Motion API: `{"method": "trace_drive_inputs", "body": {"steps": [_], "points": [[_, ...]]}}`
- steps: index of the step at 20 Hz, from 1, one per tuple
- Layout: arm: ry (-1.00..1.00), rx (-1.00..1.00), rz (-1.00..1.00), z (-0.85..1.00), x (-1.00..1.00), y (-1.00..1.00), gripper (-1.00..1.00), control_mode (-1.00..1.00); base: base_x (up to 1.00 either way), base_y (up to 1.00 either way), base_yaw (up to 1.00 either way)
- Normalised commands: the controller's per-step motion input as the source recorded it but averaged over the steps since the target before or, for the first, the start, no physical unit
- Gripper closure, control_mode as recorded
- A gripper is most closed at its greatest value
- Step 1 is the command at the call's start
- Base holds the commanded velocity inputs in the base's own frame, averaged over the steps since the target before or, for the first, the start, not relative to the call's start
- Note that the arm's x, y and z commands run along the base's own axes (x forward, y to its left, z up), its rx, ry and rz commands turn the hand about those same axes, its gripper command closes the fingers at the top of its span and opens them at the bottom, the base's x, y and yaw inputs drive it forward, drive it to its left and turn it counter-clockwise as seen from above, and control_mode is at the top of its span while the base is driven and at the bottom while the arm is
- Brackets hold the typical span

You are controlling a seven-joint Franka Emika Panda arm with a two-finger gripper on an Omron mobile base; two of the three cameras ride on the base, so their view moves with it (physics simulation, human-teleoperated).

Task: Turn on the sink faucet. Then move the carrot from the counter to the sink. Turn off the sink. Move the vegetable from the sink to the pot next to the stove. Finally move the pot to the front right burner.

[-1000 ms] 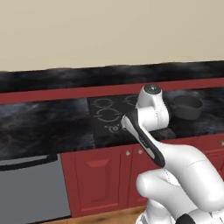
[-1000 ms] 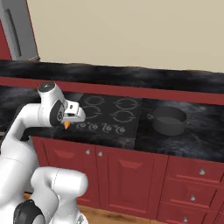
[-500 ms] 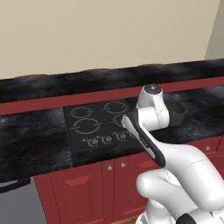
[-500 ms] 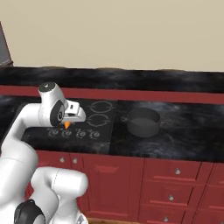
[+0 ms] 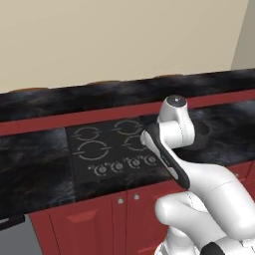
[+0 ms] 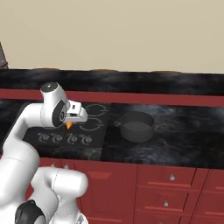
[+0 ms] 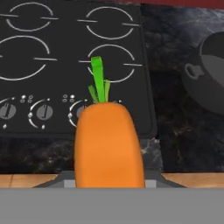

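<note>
The tabletop (image 6: 175, 131) carries the stove (image 6: 89, 131), and just right of the stove sits the pot (image 6: 136, 127), waiting empty as far as I can tell. Above the stove's front edge the hand (image 6: 75, 117) is clenched on the carrot (image 7: 108, 142), green stem forward, held clear of the knobs, seemingly for carrying to the pot.

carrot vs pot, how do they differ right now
The carrot is orange with a green stem; the pot is dark grey. The carrot is held in the gripper above the stove's front edge; the pot sits on the counter right of the stove. The carrot is tapered, the pot round and empty.
</note>
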Motion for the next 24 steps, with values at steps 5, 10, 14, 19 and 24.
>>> {"method": "trace_drive_inputs", "body": {"steps": [5, 10, 14, 19, 24], "points": [[0.0, 0.0, 0.0, 0.0, 0.0, 0.0, 1.0, 1.0, 0.26, -0.44, 0.17], [0.0, 0.0, 0.0, 0.0, 0.0, 0.0, 1.0, 1.0, 0.29, -0.46, 0.16], [0.0, 0.0, 0.0, 0.0, 0.0, 0.0, 1.0, 1.0, 0.54, -0.13, 0.08], [0.0, 0.0, 0.0, 0.0, 0.0, 0.0, 1.0, 1.0, 0.57, -0.01, 0.04], [0.0, 0.0, 0.0, 0.0, 0.0, 0.0, 1.0, 1.0, 0.55, 0.0, 0.04]]}}
